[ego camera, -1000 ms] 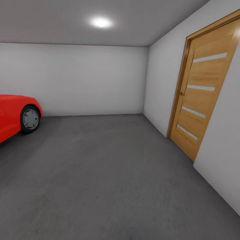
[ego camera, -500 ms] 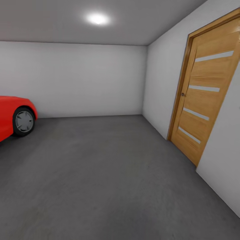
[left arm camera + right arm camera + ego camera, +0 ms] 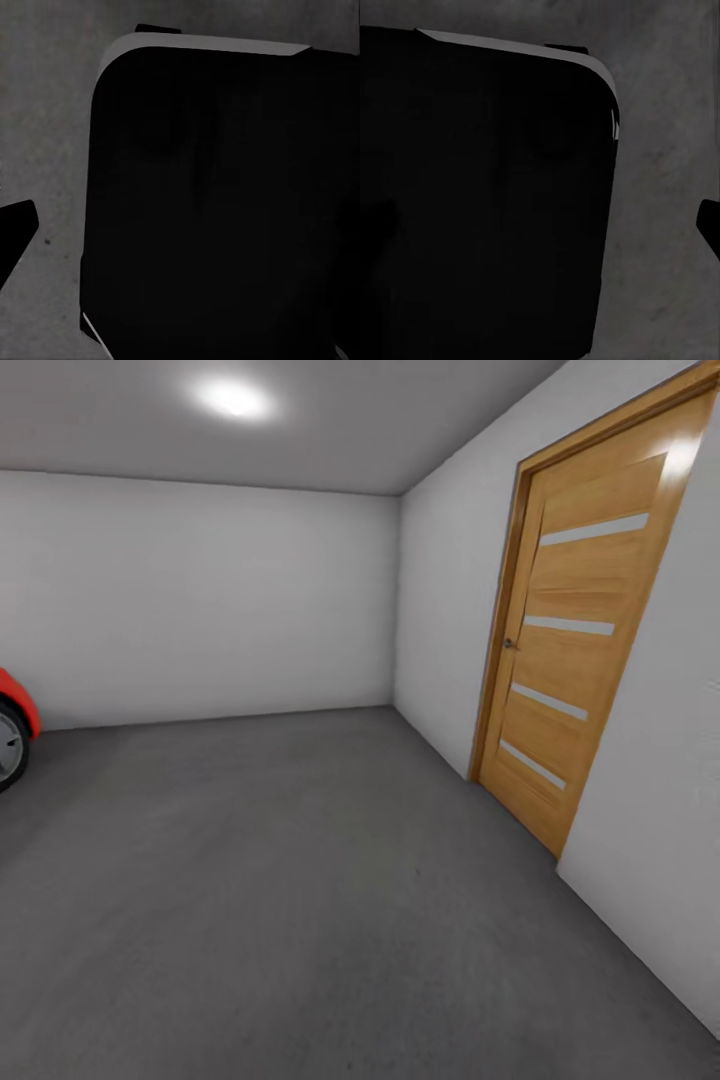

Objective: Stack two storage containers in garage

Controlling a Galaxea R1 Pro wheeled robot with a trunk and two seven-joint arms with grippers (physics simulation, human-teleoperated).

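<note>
Where floor (image 3: 300, 880) spreads, red car (image 3: 12, 735) at left.

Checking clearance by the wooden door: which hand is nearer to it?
Likely right, a guess. The wooden door stands at the head view's right side. Both wrist cameras face grey floor and a dark body, so each hand's place relative to it cannot be told.
</note>
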